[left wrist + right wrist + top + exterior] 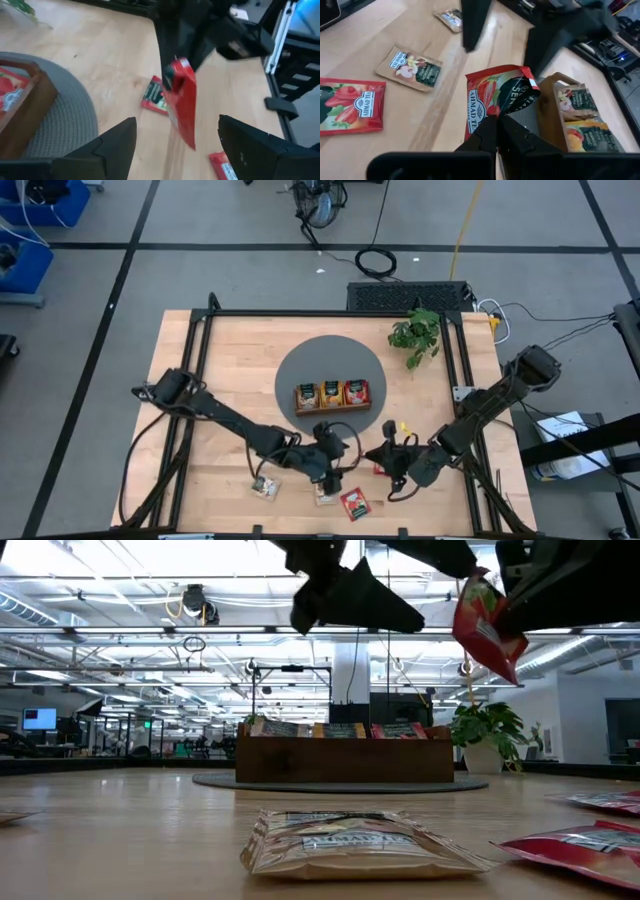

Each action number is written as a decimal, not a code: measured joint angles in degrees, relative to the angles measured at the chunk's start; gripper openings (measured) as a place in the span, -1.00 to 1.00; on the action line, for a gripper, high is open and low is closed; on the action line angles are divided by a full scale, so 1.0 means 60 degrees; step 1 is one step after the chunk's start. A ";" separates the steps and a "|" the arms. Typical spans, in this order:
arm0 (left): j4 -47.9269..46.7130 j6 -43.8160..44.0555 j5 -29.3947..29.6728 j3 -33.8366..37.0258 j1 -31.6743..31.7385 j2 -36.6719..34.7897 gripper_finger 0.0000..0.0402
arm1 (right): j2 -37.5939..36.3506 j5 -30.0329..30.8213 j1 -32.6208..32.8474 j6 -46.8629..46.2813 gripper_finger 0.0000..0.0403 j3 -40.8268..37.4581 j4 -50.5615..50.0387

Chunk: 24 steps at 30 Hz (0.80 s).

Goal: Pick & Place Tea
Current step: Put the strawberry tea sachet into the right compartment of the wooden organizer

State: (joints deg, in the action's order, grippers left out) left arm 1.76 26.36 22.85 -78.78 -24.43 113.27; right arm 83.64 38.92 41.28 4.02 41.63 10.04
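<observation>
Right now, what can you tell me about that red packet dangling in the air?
The red tea sachet is a small flat glossy packet printed with red fruit and a dark green label panel in white lettering. It hangs above the wooden table, touching nothing below, its top edge crumpled where the right gripper pinches it shut. The left gripper stands open on either side of it, not touching.

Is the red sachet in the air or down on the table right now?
In the air. The red sachet hangs clear of the table, pinched at its top edge by the right gripper; the left gripper stands open beside it.
</observation>
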 joint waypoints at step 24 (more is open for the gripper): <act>-0.0331 -0.0779 -0.0878 -0.0011 0.0429 0.0382 -0.92 | 0.0517 -0.1118 -0.0310 0.0630 -0.82 0.0000 0.0528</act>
State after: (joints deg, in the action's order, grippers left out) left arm -0.22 21.69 17.58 -78.85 -21.86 115.57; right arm 86.74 32.22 39.42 7.80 41.63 13.21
